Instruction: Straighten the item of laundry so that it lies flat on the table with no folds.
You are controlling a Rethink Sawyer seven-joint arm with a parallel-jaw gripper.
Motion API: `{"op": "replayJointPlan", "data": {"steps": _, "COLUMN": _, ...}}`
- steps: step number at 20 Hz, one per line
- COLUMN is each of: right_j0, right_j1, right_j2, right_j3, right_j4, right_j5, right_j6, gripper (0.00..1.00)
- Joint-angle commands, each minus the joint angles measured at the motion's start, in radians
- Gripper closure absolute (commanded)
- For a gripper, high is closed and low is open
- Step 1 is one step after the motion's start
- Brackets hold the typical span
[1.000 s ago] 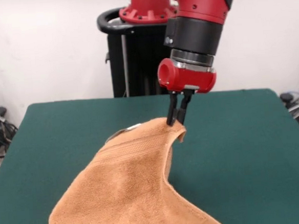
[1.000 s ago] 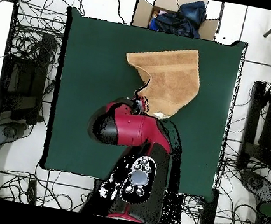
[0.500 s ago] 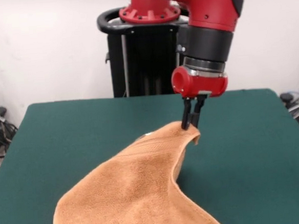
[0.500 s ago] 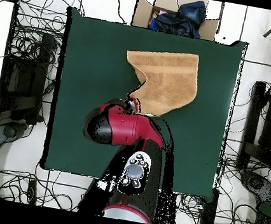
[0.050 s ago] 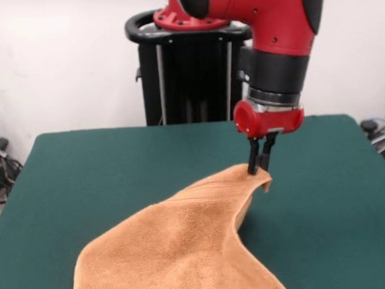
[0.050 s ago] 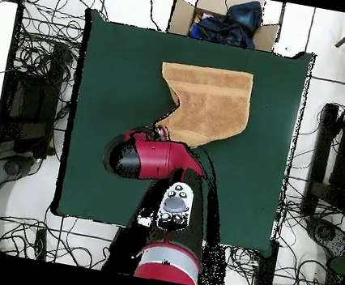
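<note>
From the front, the red arm [image 5: 270, 26] comes down over the green desk [image 5: 102, 170], and its fingers [image 5: 259, 161] are clenched on one corner of the orange-tan towel [image 5: 180, 251]. That corner is lifted clear of the desk, with a small tip folded over just beside the fingers. From there the cloth slopes down toward the near edge, where it spreads wide, and a woven band runs across it below the held corner.

From overhead, the towel [image 6: 207, 102] lies on the half of the desk [image 6: 115, 65] far from the robot's base, near the middle across. Its far edge looks straight, while the side toward the arm [image 6: 152, 158] is drawn into a curve ending at the pinched corner. The fingers themselves are probably hidden under the arm's head here. A cardboard box [image 6: 222, 18] of dark things sits beyond the desk's far edge.
</note>
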Motion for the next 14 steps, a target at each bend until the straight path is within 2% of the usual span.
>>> {"op": "replayJointPlan", "data": {"steps": 1, "right_j0": 0.028, "right_j1": 0.087, "right_j2": 0.109, "right_j3": 0.006, "right_j4": 0.028, "right_j5": 0.117, "right_j6": 0.121, "gripper": 1.0}}
{"op": "replayJointPlan", "data": {"steps": 8, "right_j0": 0.056, "right_j1": 0.156, "right_j2": 0.11, "right_j3": -0.03, "right_j4": 0.027, "right_j5": 0.083, "right_j6": 0.133, "gripper": 1.0}}
{"op": "replayJointPlan", "data": {"steps": 14, "right_j0": 0.025, "right_j1": 0.164, "right_j2": 0.167, "right_j3": -0.01, "right_j4": 0.004, "right_j5": 0.092, "right_j6": 0.077, "gripper": 1.0}}
